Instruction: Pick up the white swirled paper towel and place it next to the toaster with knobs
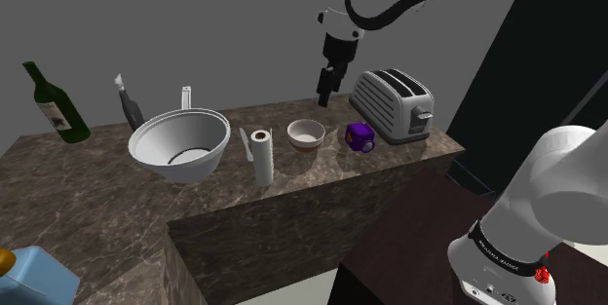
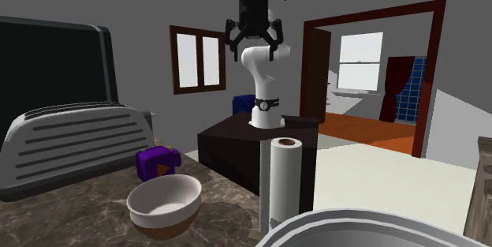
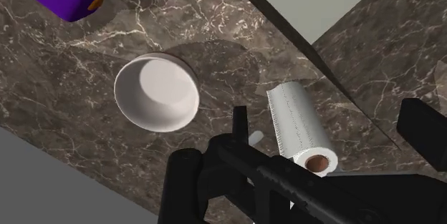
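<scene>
End effector (image 1: pixel 325 91) hangs high over the marble bench (image 1: pixel 117 196), fingers spread wide, nothing held. Paper towel roll (image 1: pixel 261 157) stands upright (long axis vertical) well below it, just past the white bowl (image 1: pixel 306 134), opp. side from the toaster (image 1: pixel 395 103).

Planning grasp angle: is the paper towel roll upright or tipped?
Upright. The paper towel roll stands on end on the marble counter, its brown core opening facing up; the open pincer hangs above, not touching it.
</scene>
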